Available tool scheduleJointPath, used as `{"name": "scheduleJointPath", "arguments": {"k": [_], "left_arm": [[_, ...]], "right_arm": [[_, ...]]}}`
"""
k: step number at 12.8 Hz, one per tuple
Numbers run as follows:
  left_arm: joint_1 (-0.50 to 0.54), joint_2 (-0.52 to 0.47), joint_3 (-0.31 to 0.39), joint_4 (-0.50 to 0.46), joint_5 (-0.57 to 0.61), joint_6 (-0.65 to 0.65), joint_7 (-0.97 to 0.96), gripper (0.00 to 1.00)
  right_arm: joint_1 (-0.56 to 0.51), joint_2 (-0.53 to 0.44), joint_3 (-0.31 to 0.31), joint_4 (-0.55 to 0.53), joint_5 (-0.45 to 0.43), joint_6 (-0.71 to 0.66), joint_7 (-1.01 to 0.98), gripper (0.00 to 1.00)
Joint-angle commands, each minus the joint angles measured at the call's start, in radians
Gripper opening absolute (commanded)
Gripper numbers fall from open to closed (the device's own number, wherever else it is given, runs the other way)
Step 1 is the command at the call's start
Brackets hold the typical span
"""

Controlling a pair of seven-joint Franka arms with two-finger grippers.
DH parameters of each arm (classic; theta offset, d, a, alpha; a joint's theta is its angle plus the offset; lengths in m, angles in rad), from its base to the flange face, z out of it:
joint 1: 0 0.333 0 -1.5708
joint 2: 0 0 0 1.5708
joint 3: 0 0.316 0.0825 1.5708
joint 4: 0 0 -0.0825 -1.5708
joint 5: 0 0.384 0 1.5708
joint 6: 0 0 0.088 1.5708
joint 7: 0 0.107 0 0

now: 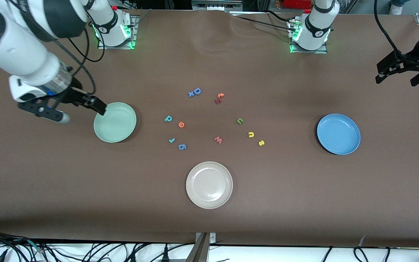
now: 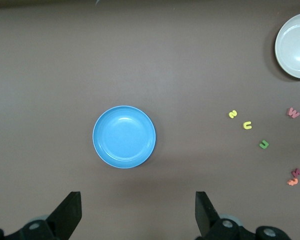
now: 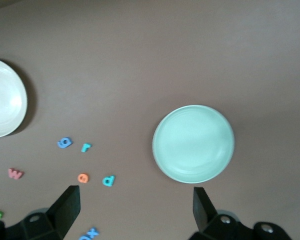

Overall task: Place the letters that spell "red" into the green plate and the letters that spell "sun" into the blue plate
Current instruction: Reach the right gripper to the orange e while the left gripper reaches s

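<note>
The right gripper [image 1: 69, 109], jaws apart and empty, hangs high up by the green plate [image 1: 115, 122]; the left gripper [image 1: 398, 72], likewise spread, hangs up by the blue plate [image 1: 338, 134]. Both plates are empty: d [image 1: 168, 118], e [image 1: 181, 124], r [image 1: 172, 140] and n [image 1: 240, 120], u [image 1: 251, 134], s [image 1: 261, 143] lie on the table between them, well spaced. All six remain, with open approaches.

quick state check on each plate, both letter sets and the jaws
green plate: empty
blue plate: empty
cream-white plate: empty
"red" letters: loose on table, none in a plate
"sun" letters: loose on table, none in a plate
left gripper: jaws open, holding nothing
right gripper: jaws open, holding nothing, high up by the green plate
</note>
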Motion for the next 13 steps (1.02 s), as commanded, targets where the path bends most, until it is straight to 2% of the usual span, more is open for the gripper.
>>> {"name": "scheduleJointPath", "arguments": {"k": [1,2,5,8,10,13], "left_arm": [[0.004,0.010,-0.007,-0.036,-0.030,-0.007,0.000,1.00],[0.000,0.009,-0.007,-0.068,-0.033,0.002,0.003,1.00],[-0.039,0.012,-0.016,-0.178,-0.037,0.102,0.003,1.00],[-0.040,0.052,-0.063,-0.235,-0.039,0.160,0.003,1.00],[-0.048,0.114,-0.102,-0.238,-0.041,0.208,-0.012,0.97],[-0.111,0.210,-0.103,-0.287,-0.045,0.361,-0.014,0.99]], "right_arm": [[0.083,0.072,-0.010,0.016,-0.010,0.039,0.099,1.00],[0.123,0.098,-0.010,0.016,-0.023,0.058,0.166,1.00],[0.232,0.168,-0.010,0.014,-0.137,0.121,0.381,1.00],[0.316,0.209,-0.010,-0.025,-0.140,0.206,0.613,1.00],[0.339,0.220,-0.010,-0.070,-0.170,0.244,0.616,1.00],[0.404,0.287,-0.010,-0.073,-0.293,0.259,0.621,1.00]]}}
